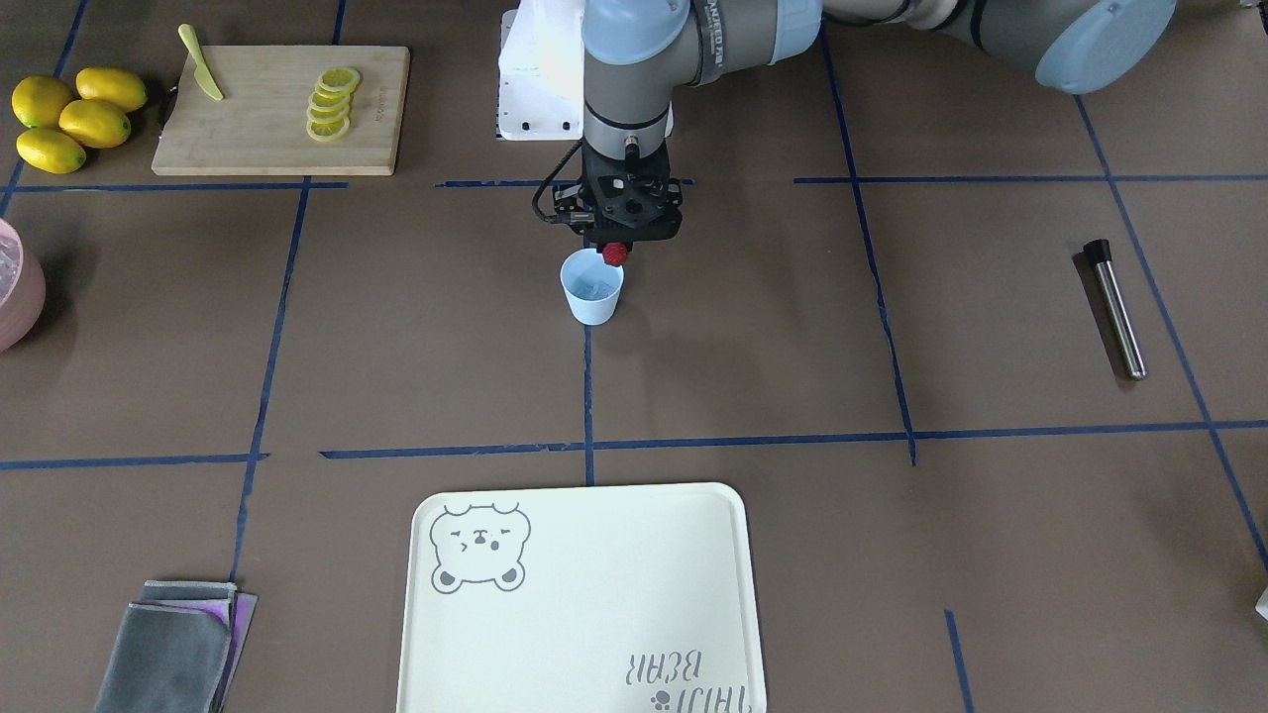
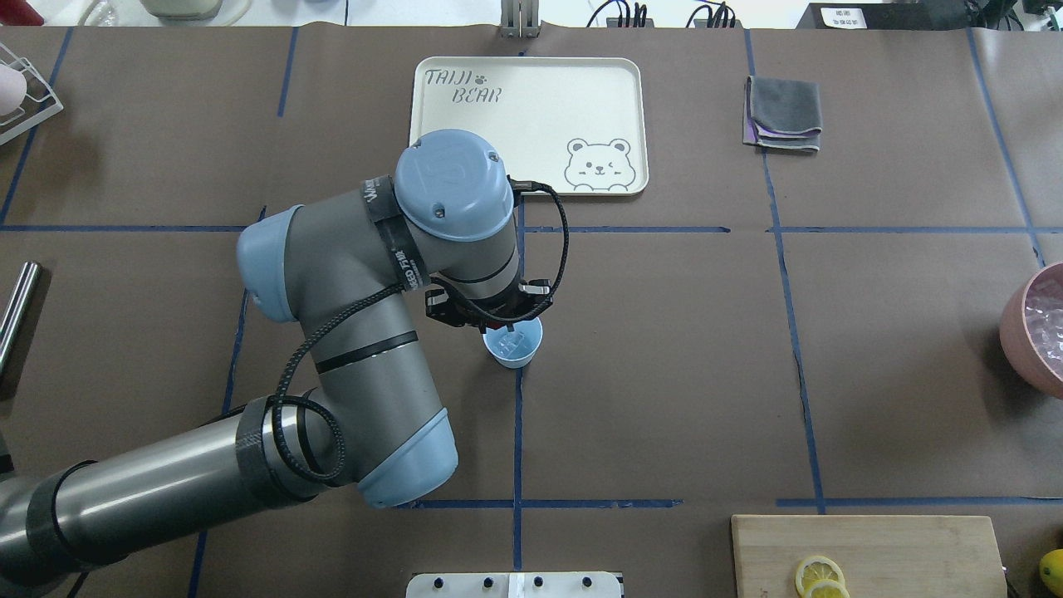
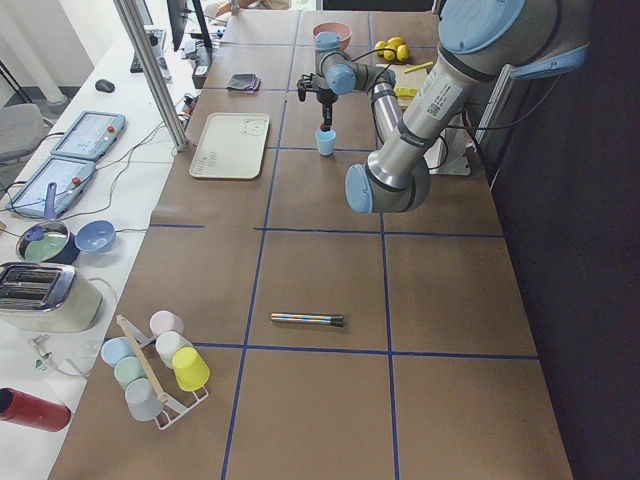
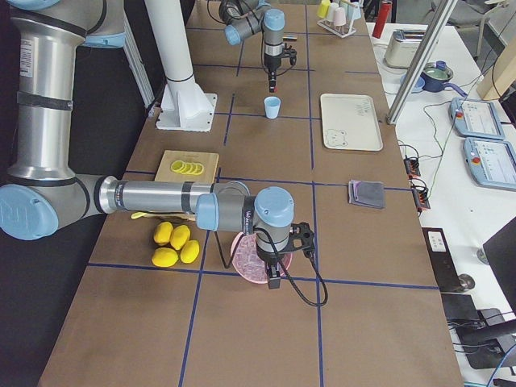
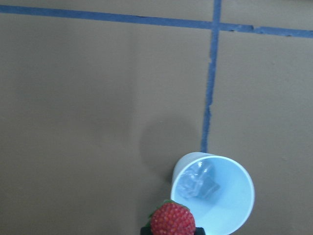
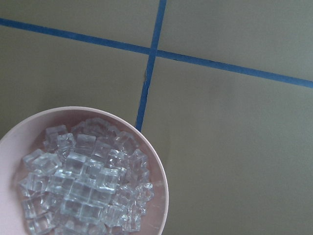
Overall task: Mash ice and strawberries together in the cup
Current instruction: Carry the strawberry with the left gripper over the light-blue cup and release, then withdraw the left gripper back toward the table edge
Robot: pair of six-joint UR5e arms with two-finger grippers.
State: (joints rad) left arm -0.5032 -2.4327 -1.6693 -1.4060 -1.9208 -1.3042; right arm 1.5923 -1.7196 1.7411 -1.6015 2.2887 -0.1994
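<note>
The light blue cup stands upright near the table's middle, with a few clear ice chunks at its bottom. My left gripper points straight down and is shut on a small red strawberry. It holds the berry just above the cup's rim on the robot's side. In the left wrist view the strawberry sits at the bottom edge, beside the cup. My right gripper hangs over the pink bowl in the exterior right view only. I cannot tell whether it is open or shut.
A pink bowl full of ice cubes stands at the table's right end. A metal rod, a cutting board with lemon slices and a knife, whole lemons, a cream tray and a folded cloth lie around.
</note>
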